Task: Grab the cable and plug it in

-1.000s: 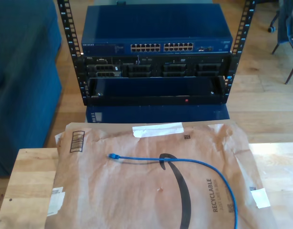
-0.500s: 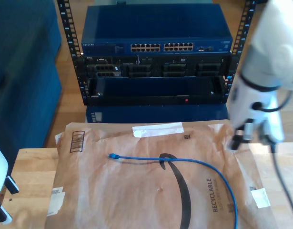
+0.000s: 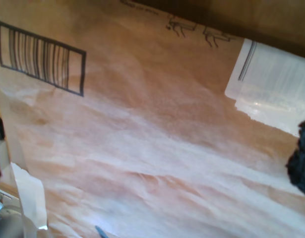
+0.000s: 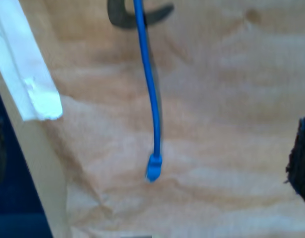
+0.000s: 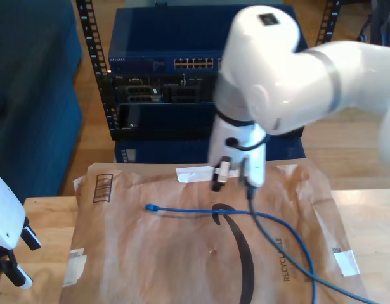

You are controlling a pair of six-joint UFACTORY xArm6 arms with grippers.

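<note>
Gripper state: cannot tell for my first gripper or my second gripper [image 5: 236,174] | change: second arm has swung in from the exterior view's right, now above thin bright-blue network cable [image 5: 245,214] | cable: loose on crumpled brown paper mailer [image 5: 150,253] on wooden bench [image 5: 39,234], translucent blue plug [image 4: 153,167] ungrasped | judgement: approach under way, grab pending.

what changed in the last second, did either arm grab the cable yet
No grab yet. A large white arm swung in from the exterior view's right to hover above the cable, and another arm slid in at that view's left edge. The cable, the brown paper mailer and the rack stayed put.
</note>
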